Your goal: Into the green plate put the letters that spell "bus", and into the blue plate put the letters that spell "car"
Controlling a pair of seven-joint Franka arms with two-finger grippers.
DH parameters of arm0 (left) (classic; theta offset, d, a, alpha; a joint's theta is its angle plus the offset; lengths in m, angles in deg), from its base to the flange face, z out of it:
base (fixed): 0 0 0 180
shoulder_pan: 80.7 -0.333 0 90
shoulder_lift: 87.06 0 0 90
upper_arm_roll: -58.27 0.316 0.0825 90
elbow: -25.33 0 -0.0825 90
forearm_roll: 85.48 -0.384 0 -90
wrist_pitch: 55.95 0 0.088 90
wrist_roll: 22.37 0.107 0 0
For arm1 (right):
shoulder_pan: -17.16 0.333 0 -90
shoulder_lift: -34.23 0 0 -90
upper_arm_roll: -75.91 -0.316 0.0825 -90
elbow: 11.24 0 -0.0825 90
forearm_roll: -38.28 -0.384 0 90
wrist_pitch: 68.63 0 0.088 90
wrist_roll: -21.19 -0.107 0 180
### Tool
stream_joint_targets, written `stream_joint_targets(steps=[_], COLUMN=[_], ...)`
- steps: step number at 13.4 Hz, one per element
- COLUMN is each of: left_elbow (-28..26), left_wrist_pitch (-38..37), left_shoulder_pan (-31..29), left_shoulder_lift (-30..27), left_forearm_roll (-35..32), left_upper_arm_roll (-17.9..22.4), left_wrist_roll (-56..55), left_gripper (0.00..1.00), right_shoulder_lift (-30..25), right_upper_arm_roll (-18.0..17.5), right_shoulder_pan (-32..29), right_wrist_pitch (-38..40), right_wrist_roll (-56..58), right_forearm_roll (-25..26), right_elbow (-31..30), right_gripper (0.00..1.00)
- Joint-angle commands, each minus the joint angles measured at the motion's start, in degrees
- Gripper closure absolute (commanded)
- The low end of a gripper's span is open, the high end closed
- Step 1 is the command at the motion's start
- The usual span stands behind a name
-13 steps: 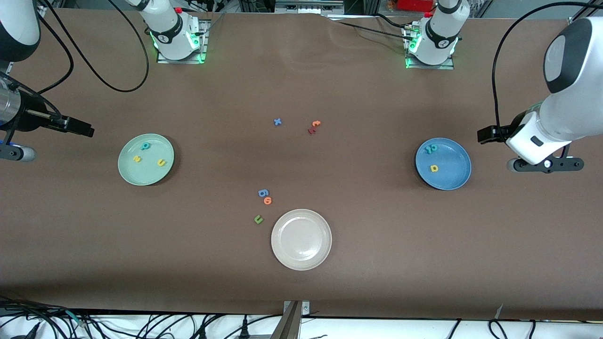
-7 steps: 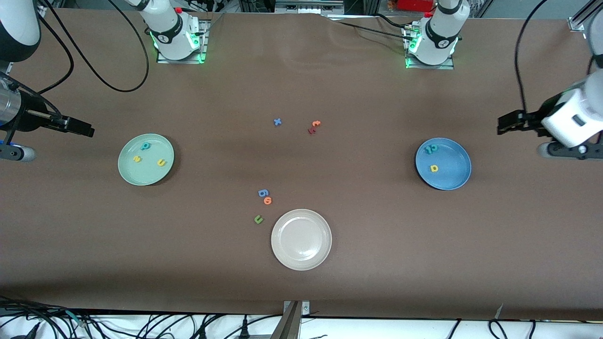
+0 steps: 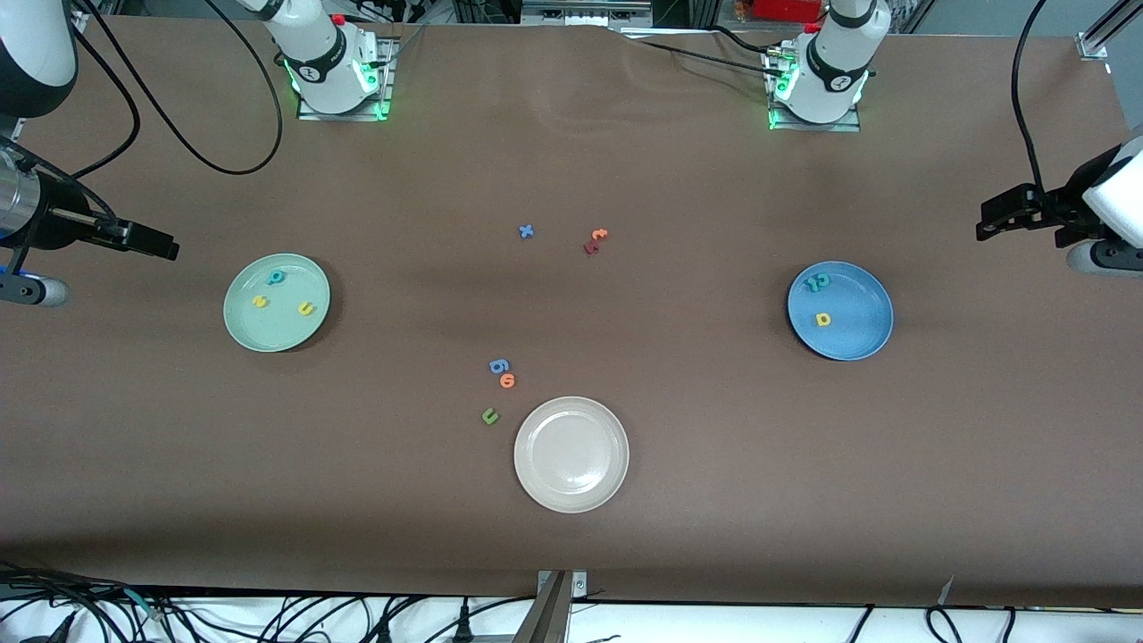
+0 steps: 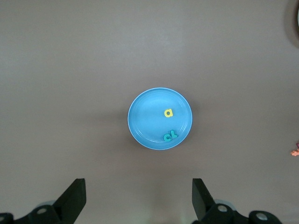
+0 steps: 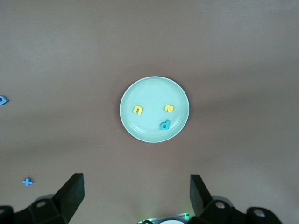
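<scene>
Green plate (image 3: 239, 326) holds teal b (image 3: 277, 277), yellow u (image 3: 306, 309), yellow s (image 3: 260, 302). Blue plate (image 3: 862, 335) holds teal c and r (image 3: 817, 283), yellow a (image 3: 822, 319). Left pincer (image 3: 985, 229) and right pincer (image 3: 170, 251) both wide, empty, over bare tabletop (image 3: 679, 402).

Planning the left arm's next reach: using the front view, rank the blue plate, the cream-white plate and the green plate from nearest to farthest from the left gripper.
Left gripper hangs open at the left arm's end of the table.
1. Blue plate: the left arm's end, holding c, a, r.
2. Cream-white plate: mid-table, nearest the front camera.
3. Green plate: the right arm's end.
</scene>
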Motion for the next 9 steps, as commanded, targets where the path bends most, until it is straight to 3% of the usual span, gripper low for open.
stream_joint_targets(steps=[1, 9], left_elbow=[-6.2, -6.0], left_wrist_pitch=[4.1, 4.2], left_shoulder_pan=[0.2, 0.1], left_shoulder_lift=[-4.4, -2.9], left_forearm_roll=[1.0, 0.9], left_upper_arm_roll=[0.2, -0.3], left_wrist_roll=[1.8, 1.9], left_gripper=[0.0, 0.0], right_shoulder_lift=[-1.0, -1.0], right_upper_arm_roll=[-0.5, -0.5], right_shoulder_pan=[-0.5, -0.5], right_wrist_pitch=[-0.4, -0.4], right_wrist_roll=[0.7, 0.8], right_forearm_roll=[0.3, 0.3], right_elbow=[-1.0, -1.0], right_gripper=[0.0, 0.0])
